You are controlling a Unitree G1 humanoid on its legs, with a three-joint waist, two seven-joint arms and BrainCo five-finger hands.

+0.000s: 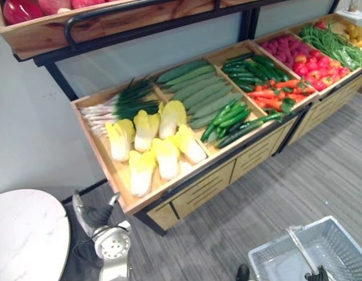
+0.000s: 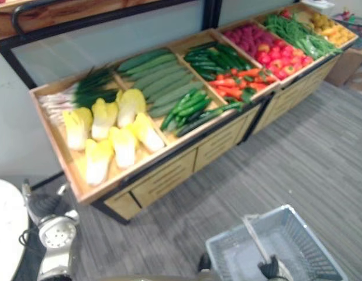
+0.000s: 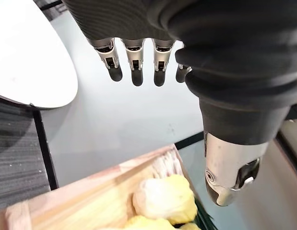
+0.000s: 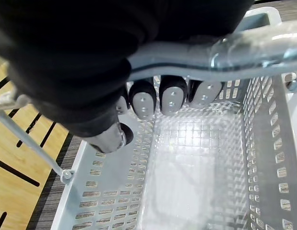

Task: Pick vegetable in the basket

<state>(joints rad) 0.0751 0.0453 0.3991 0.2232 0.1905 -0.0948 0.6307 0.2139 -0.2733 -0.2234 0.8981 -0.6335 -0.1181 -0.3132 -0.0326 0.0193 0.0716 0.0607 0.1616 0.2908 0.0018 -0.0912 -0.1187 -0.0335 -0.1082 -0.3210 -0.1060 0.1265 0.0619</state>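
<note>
We are holding the fingers (image 3: 136, 62) of our left hand (image 1: 94, 215) straight and released, grasping nothing, at the lower left of the left eye view. The cabbages (image 1: 147, 143) are lying up and to the right of those fingers, in the leftmost compartment of the bench (image 1: 103, 157). The nearest cabbage (image 1: 140, 172) is resting by the front rim with its long axis running roughly top to bottom in the frame. We judge the left hand to be the nearer one, and free for the reach.

Our right hand (image 4: 66, 62) is clenching its fingers (image 4: 172, 98) round the handle (image 4: 225, 57) of the basket (image 1: 338, 234), which is hanging at the lower right, well apart from the cabbages. The basket is carrying nothing.

Beyond the cabbages, onions (image 1: 119, 105) are filling the back of the same compartment, and cucumbers (image 1: 195, 91) are lying in the next one to the right.
</note>
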